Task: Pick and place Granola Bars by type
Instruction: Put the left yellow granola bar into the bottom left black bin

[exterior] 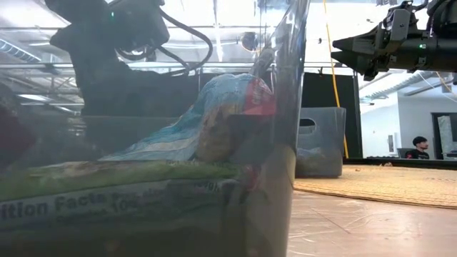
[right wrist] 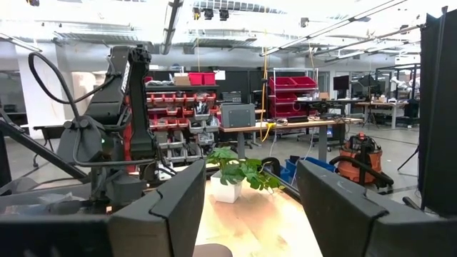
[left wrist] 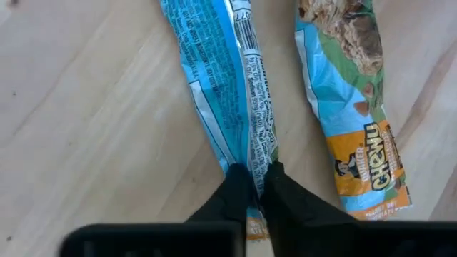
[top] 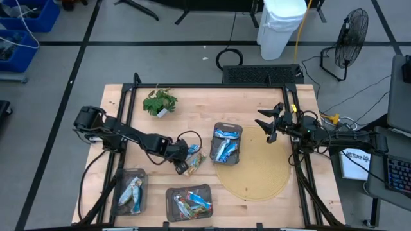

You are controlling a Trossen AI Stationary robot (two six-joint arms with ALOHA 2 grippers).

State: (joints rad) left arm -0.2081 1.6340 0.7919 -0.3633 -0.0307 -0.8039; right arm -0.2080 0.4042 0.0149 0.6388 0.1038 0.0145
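My left gripper (top: 182, 165) is low over the middle of the table, shut on a blue granola bar (left wrist: 221, 78) that lies back side up on the wood. A second bar (left wrist: 350, 107), blue with an orange "Chewy" label, lies beside it. In the high view the two bars (top: 194, 159) sit together, right of the gripper. More bars lie in three dark trays (top: 226, 142) (top: 131, 191) (top: 189, 201). My right gripper (top: 268, 125) hangs open above the table's right side, touching nothing. My left gripper pinches the blue bar between its two fingers (left wrist: 235, 189), on the raised back seam of the wrapper near one end (left wrist: 257, 153). The fingers come from above and lie along the bar. The bar lies flat on the table.
A green plant sprig in a small white pot (top: 159, 101) stands at the far left of the table. A round tan mat (top: 257, 170) lies under and right of the middle tray. Bare wood shows between the trays. In the low view a tray wall (exterior: 285, 143) fills the foreground.
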